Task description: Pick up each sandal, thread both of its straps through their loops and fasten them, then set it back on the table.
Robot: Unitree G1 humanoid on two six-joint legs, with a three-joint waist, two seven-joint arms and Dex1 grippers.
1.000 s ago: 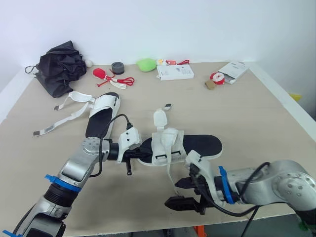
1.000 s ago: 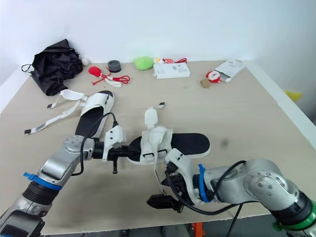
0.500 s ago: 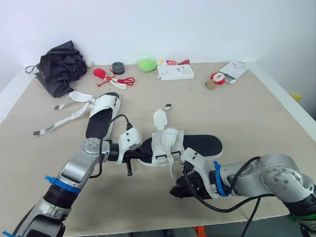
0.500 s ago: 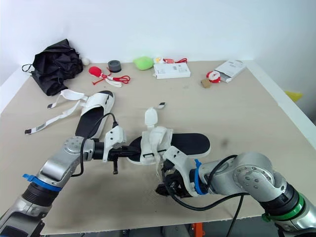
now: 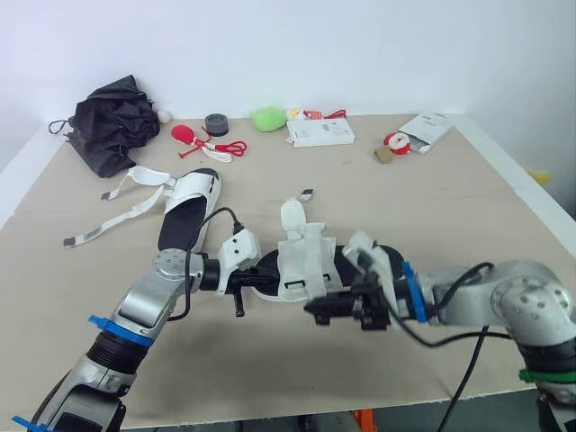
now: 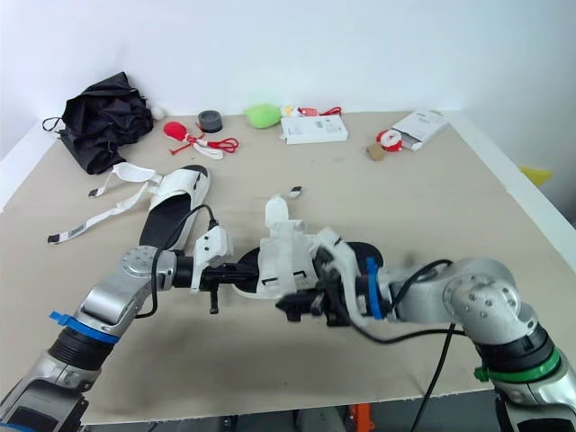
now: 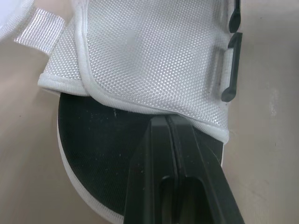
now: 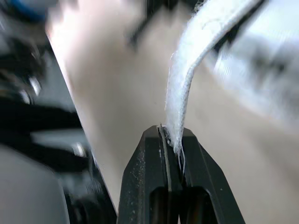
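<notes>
White strap [image 8: 187,79] pinched between closed right fingers [image 8: 150,186]; left fingers [image 7: 152,158] closed, apparently on sandal [image 7: 140,56]

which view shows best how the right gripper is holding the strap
The right wrist view: the white strap runs into the right gripper, its end pinched between the shut fingers. The eye views show that gripper beside the sandal, but the pinch is too small to judge. The left wrist view looks at the sandal's sole and upper.

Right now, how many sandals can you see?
2. The far sandal lies near the black bag, straps undone. The near sandal is mid-table, with the left gripper pinching its sole and the right gripper pinching its strap.
</notes>
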